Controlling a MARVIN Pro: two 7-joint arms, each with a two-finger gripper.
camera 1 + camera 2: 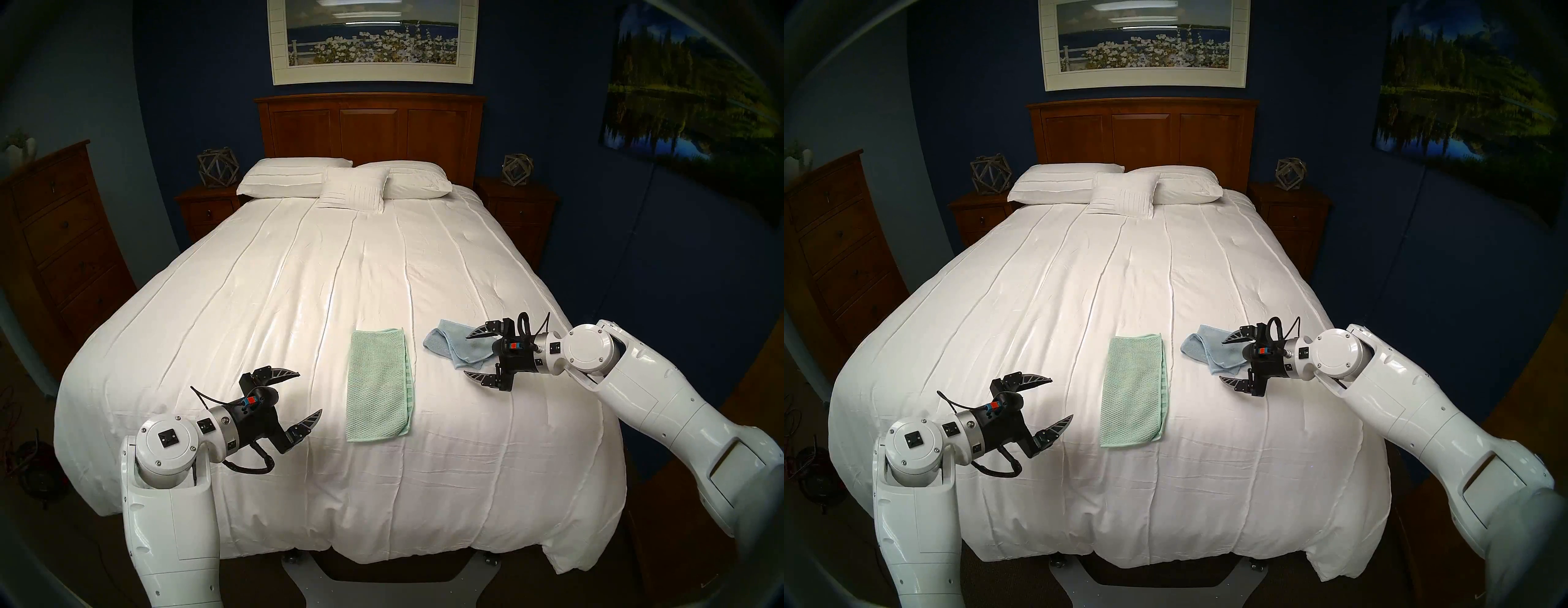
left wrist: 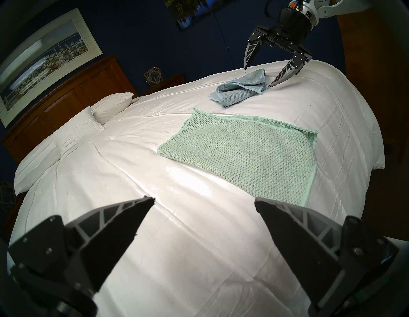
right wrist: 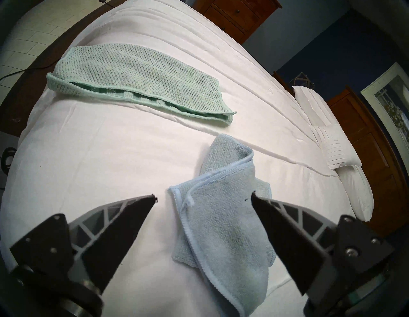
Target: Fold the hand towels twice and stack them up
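The mint green waffle towel (image 1: 379,384) (image 1: 1135,390) lies folded once, a long rectangle, on the white bedspread (image 1: 297,276) near the foot of the bed; it also shows in both wrist views (image 2: 243,155) (image 3: 137,77). The light blue plush towel (image 1: 452,344) (image 1: 1208,350) (image 2: 240,88) (image 3: 221,221) lies crumpled to its right. My left gripper (image 1: 310,392) (image 1: 1062,399) (image 2: 203,200) is open and empty, left of the green towel. My right gripper (image 1: 466,355) (image 1: 1221,359) (image 3: 204,197) is open, just above the blue towel's near right part, holding nothing.
White pillows (image 1: 339,182) lie at the headboard (image 1: 369,127). Wooden nightstands (image 1: 208,212) (image 1: 515,208) flank the bed, each with a geometric ornament. A tall dresser (image 1: 55,237) stands at the left. The bedspread drops off at the foot edge near me.
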